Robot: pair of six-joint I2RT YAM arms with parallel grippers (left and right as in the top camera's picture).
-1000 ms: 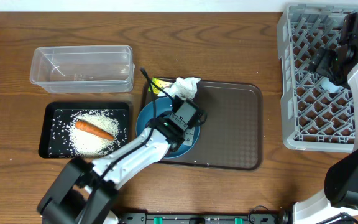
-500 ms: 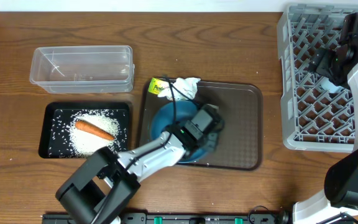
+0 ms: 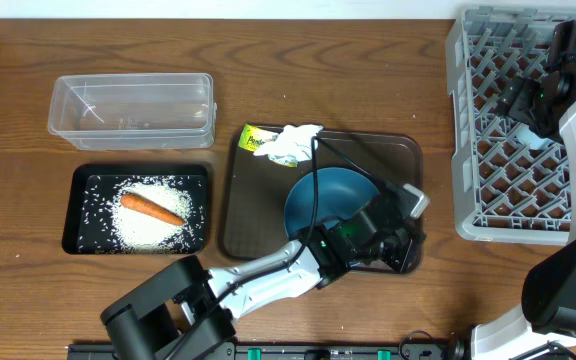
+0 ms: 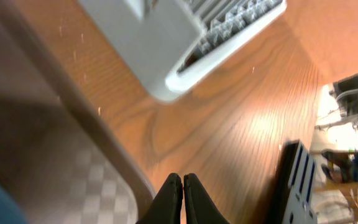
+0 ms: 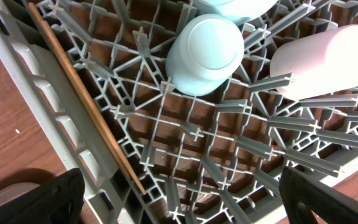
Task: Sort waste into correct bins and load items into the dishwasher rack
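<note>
Black left fingers (image 4: 183,198) are pressed together with nothing visible between them. Whether they catch the plate's rim lower down, I cannot tell. They sit over the 4 o'clock corner of the brown tray (image 3: 258,225), with the dark-blue plate (image 3: 338,195) at their 9 o'clock, on the tray. I judge this to be only a nudge of the plate across the tray; the rack (image 3: 468,130) stands at 2 o'clock on the bench (image 3: 368,80). Next I need to leave the plate on the tray and go to the carrot on the rice. My left arm (image 3: 263,272) reaches low from 7 o'clock across the tray. The right fingers (image 3: 526,102) gape wide and empty above the rack, where a chopstick (image 5: 86,99) and a cup (image 5: 328,62) lie. The napkin (image 3: 293,143) and wrapper (image 3: 256,140) wait at the tray's 11 o'clock.
</note>
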